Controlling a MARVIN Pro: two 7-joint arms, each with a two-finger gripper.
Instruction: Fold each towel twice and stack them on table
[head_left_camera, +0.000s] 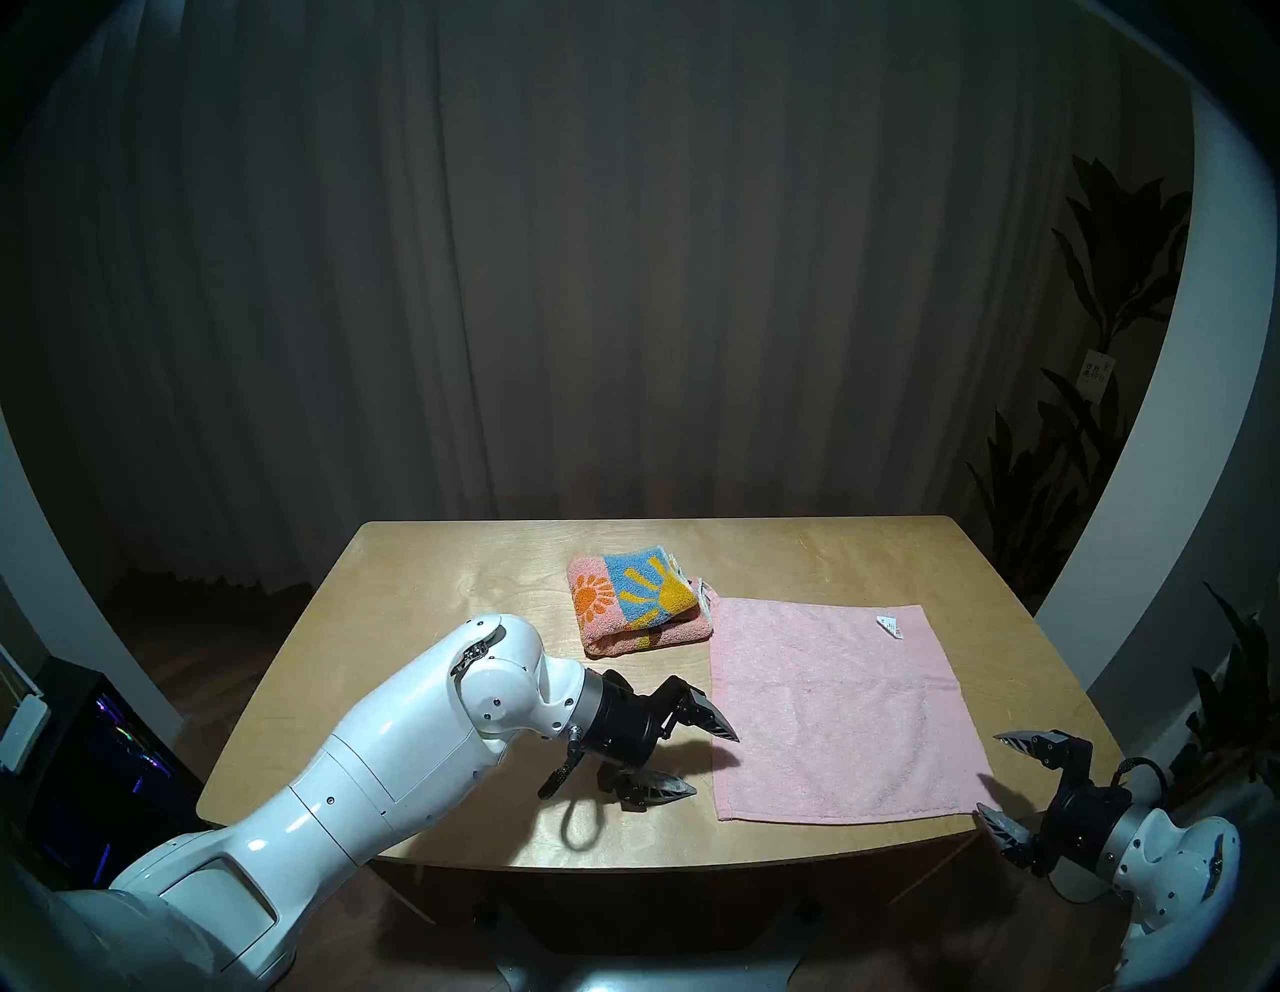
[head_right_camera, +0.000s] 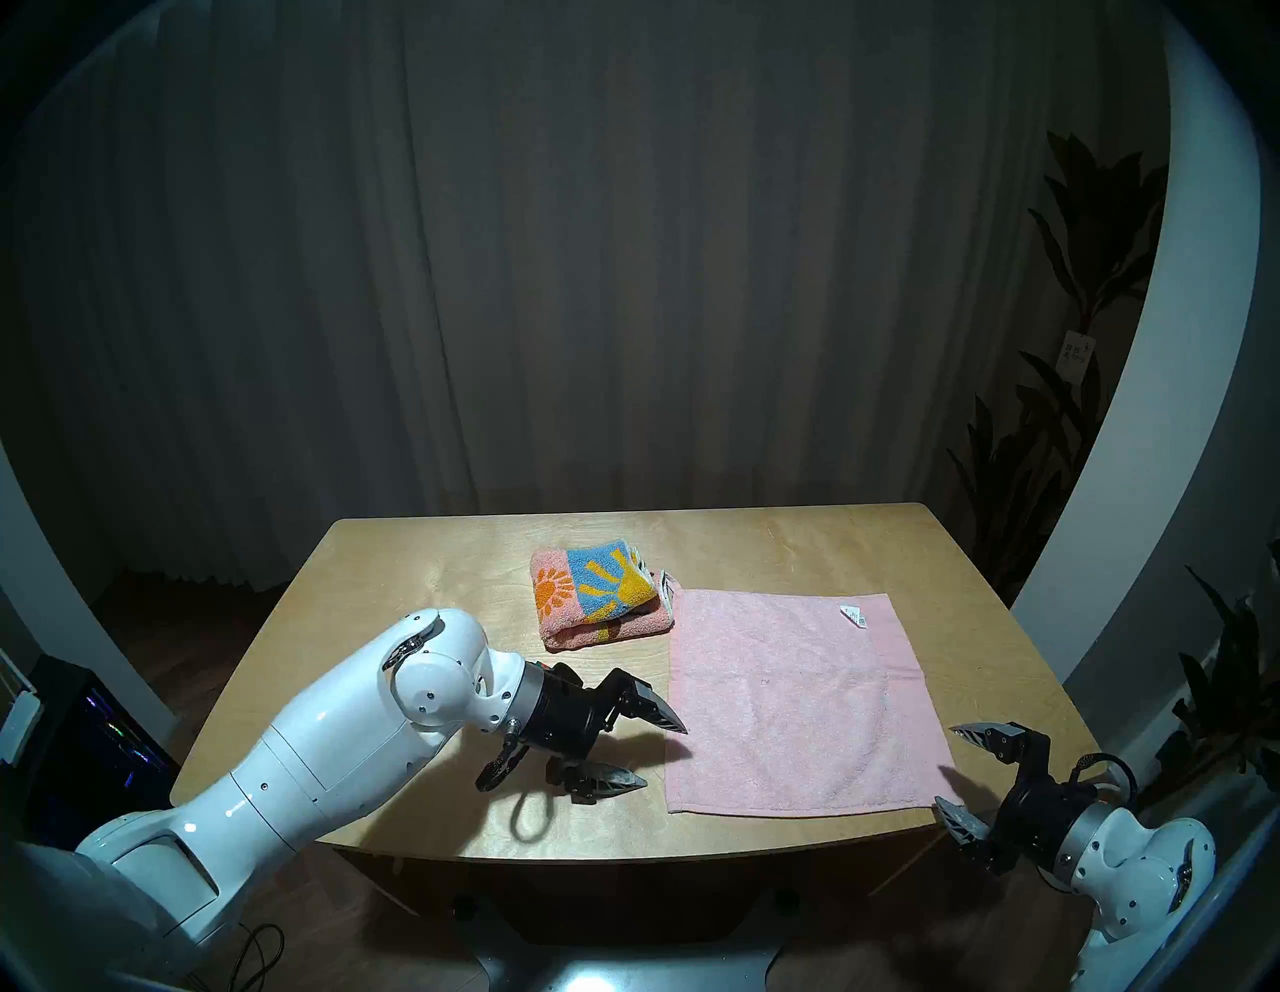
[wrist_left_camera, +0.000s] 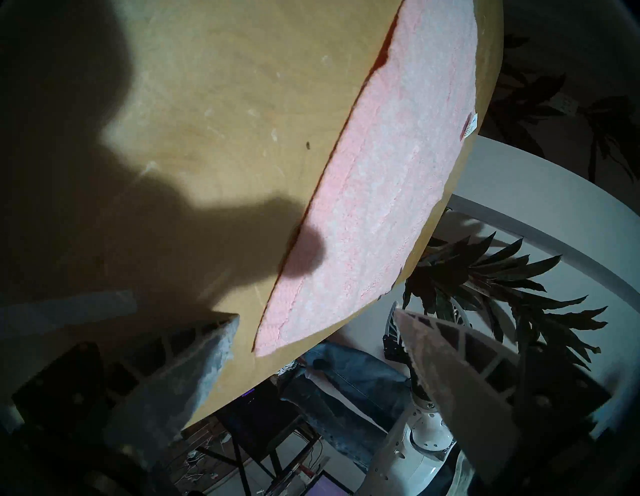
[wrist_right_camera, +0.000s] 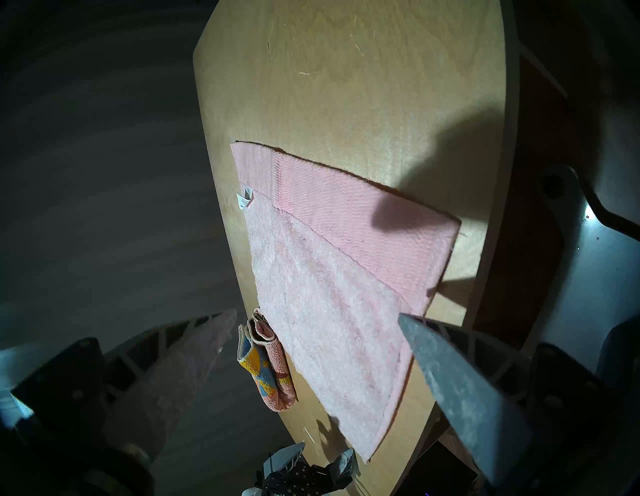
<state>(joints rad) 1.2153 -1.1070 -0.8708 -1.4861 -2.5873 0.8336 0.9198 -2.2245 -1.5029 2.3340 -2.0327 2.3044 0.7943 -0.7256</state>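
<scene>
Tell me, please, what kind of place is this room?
Probably a robot test room or studio, not a home laundry. A lone plywood table stands before a dark curtain, with potted plants at the side. Under the table, the left wrist view shows cables and equipment.

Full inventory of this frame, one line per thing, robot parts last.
sunflower towel: 1, pink and blue with orange-yellow suns, folded, far middle of the table, touching the pink towel's far left corner
pink towel: 1, pale pink, spread flat, right half of the table
tag: 1, white, on the pink towel's far edge
table: 1, light wood
curtain: 1, dark, behind the table
plants: dark green, right of the table
left gripper: 1, black, open, empty, beside the pink towel's left edge
right gripper: 1, black, open, empty, off the table's near right corner
</scene>
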